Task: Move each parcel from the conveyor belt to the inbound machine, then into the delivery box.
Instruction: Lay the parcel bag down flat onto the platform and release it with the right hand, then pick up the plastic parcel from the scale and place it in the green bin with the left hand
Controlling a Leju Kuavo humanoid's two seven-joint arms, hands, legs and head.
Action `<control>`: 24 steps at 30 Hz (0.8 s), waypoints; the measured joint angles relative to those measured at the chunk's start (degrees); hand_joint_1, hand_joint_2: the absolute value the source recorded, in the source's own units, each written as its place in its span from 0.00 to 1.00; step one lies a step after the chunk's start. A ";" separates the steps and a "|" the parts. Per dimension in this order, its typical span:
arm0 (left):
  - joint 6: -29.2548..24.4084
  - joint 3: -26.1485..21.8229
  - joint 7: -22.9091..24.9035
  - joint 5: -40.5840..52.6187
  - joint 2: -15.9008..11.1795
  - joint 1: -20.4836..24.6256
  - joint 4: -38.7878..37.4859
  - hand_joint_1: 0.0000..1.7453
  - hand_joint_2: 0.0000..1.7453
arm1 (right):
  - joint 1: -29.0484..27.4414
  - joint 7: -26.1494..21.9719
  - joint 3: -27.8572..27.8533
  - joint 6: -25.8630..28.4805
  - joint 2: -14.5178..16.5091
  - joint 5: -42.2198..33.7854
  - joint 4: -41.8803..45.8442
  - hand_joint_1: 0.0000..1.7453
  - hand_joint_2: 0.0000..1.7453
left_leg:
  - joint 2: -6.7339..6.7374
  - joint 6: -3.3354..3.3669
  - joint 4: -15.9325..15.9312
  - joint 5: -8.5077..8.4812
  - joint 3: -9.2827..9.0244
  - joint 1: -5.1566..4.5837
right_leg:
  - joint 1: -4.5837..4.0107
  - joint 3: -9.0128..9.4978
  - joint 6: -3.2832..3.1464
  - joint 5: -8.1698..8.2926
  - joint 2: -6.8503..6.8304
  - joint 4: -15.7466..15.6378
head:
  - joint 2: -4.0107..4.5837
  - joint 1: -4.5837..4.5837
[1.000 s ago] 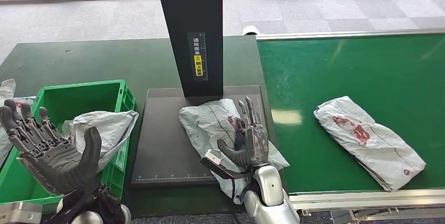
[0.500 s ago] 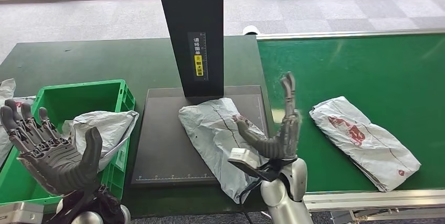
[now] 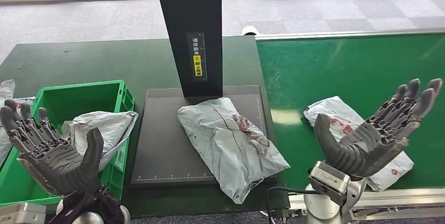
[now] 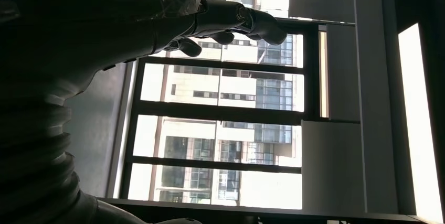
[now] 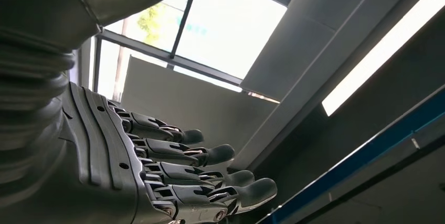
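Covering the near ground is a dark green worktop [image 3: 105,59], with grey carpet and a window sill behind it. A green conveyor belt [image 3: 357,66] runs off to the right. On the worktop stands one inbound machine, a flat black platform [image 3: 162,150] with a tall black post [image 3: 191,30]. Three crumpled grey plastic parcels show whole: one on the platform [image 3: 231,142], one on the belt [image 3: 341,121] partly behind the right hand [image 3: 375,137], one draped over the rim of the single green plastic crate [image 3: 78,95] at [image 3: 102,127]. The left hand [image 3: 50,153] and the right one are both raised palm-up, fingers spread, holding nothing.
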State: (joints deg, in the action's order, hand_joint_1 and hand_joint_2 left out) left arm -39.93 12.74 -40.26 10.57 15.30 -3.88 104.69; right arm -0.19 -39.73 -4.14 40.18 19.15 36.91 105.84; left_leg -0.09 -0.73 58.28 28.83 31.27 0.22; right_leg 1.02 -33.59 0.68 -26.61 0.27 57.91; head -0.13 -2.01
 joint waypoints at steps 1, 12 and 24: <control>0.09 0.00 0.00 0.05 0.00 -0.02 -0.11 0.00 1.00 | -0.03 -0.17 -0.04 -0.01 0.00 -0.28 0.25 0.00 1.00 | 0.00 0.00 0.00 0.00 0.00 0.00 | 0.00 0.00 0.00 0.00 0.00 0.00 | 0.00 0.00; 6.05 0.00 3.82 16.22 2.48 6.94 -18.57 0.00 1.00 | 0.16 -0.31 1.75 -0.09 -0.01 -1.32 1.05 0.00 1.00 | -0.14 0.05 0.02 -0.03 -0.03 -0.03 | 0.04 0.11 0.03 0.03 -0.11 0.00 | 0.00 0.01; 2.39 7.12 24.47 32.62 5.72 23.25 -51.80 0.00 1.00 | 0.55 -0.29 3.43 -0.12 -0.11 -2.09 -0.04 0.00 1.00 | -0.12 0.04 0.04 -0.05 0.02 -0.03 | 0.05 0.08 0.07 0.07 -0.05 0.00 | 0.00 0.00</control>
State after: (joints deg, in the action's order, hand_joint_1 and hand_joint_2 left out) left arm -37.53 19.86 -15.79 43.19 21.02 19.37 52.90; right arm 0.36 -40.02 -0.71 40.06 19.04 34.82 105.80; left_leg -0.21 -0.69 58.32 28.77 31.28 0.18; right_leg 1.07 -33.51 0.75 -26.54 0.22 57.91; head -0.13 -2.01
